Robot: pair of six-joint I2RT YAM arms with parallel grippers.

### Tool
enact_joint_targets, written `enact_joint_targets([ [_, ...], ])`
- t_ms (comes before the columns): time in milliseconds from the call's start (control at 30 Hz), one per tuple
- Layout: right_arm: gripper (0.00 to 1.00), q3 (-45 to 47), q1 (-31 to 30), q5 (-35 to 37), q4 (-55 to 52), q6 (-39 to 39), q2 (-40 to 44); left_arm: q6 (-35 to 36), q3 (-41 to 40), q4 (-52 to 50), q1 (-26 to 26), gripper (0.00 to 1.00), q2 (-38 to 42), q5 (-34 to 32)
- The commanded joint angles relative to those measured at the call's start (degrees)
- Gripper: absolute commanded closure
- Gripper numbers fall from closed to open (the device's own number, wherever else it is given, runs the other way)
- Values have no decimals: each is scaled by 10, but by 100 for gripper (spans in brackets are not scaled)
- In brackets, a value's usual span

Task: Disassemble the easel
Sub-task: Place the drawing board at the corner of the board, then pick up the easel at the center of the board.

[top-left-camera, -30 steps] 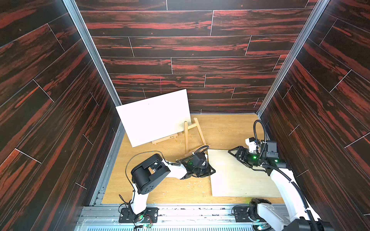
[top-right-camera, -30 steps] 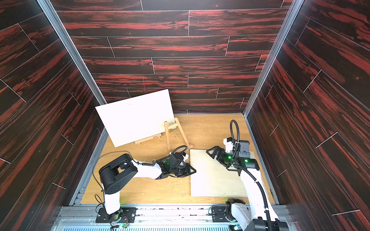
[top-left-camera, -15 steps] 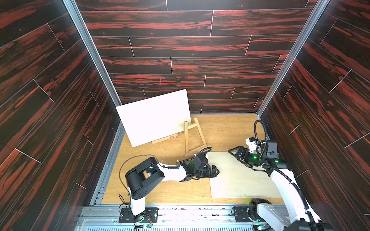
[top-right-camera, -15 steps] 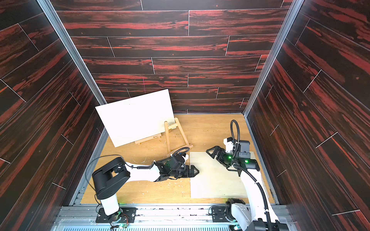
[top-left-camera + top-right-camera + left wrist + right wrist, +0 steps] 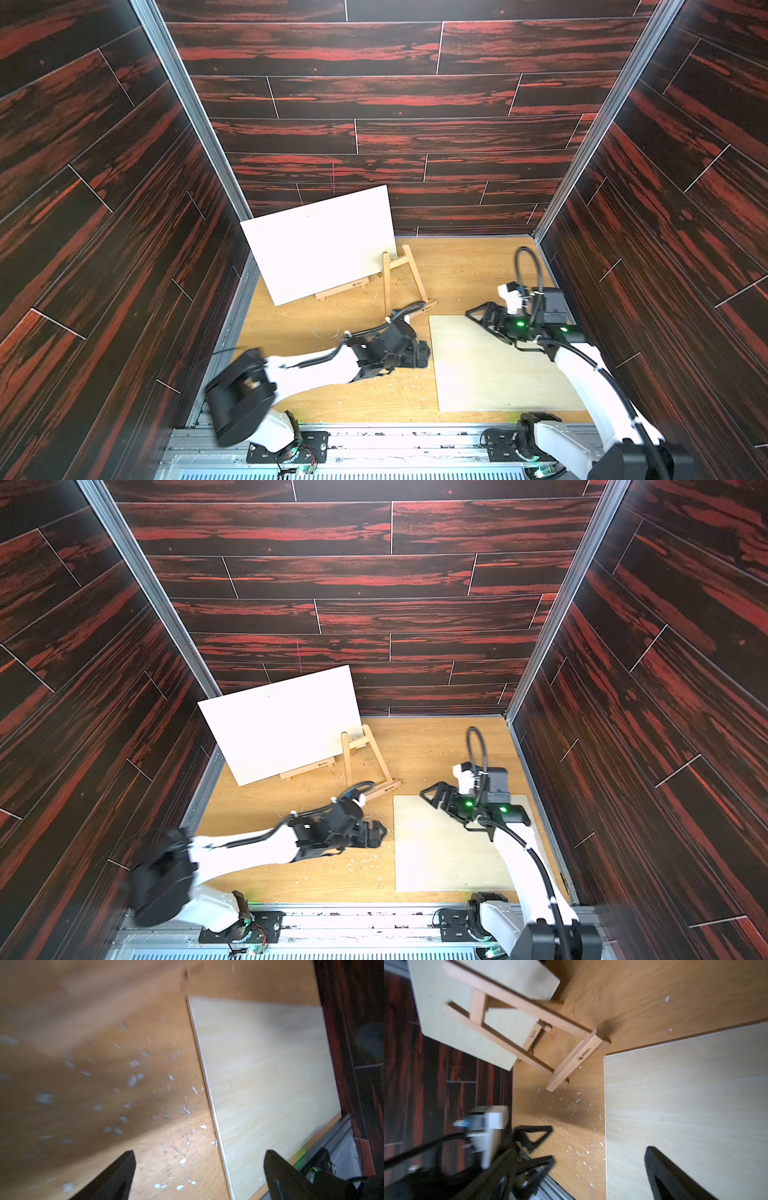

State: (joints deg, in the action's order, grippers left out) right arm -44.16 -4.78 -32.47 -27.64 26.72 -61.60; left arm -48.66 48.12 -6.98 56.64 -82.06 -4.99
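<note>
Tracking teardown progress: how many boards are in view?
2. A white board stands on an easel at the back left; a pale board lies flat on the table, front right. None seem hidden.

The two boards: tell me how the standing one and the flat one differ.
The standing board leans on an easel; the flat board lies on the table. The standing board is back left; the flat board front right. Both are pale, bare rectangles.

A lab test booth — dark wood-print wall panels (image 5: 395,95), aluminium corner posts (image 5: 199,120), metal base rail (image 5: 395,436).
</note>
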Motion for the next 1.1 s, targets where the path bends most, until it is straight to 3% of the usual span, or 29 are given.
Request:
enact_joint_targets([
  [0, 1, -33, -42, 32, 38, -26, -38, 22, -16, -95, -2, 0, 70, -119],
  [167, 1, -79, -94, 94, 90, -64, -116, 48, -48, -130, -16, 0, 161, -184],
  [400, 2, -159, -155, 182, 148, -170, -256, 66, -85, -154, -110, 0, 234, -154],
  [700, 8, -160, -184, 231, 295, -214, -357, 156, -67, -174, -190, 0, 209, -122],
  [1067, 23, -169, -212, 273, 412, -234, -435, 174, -49, -172, -244, 1, 198, -105],
])
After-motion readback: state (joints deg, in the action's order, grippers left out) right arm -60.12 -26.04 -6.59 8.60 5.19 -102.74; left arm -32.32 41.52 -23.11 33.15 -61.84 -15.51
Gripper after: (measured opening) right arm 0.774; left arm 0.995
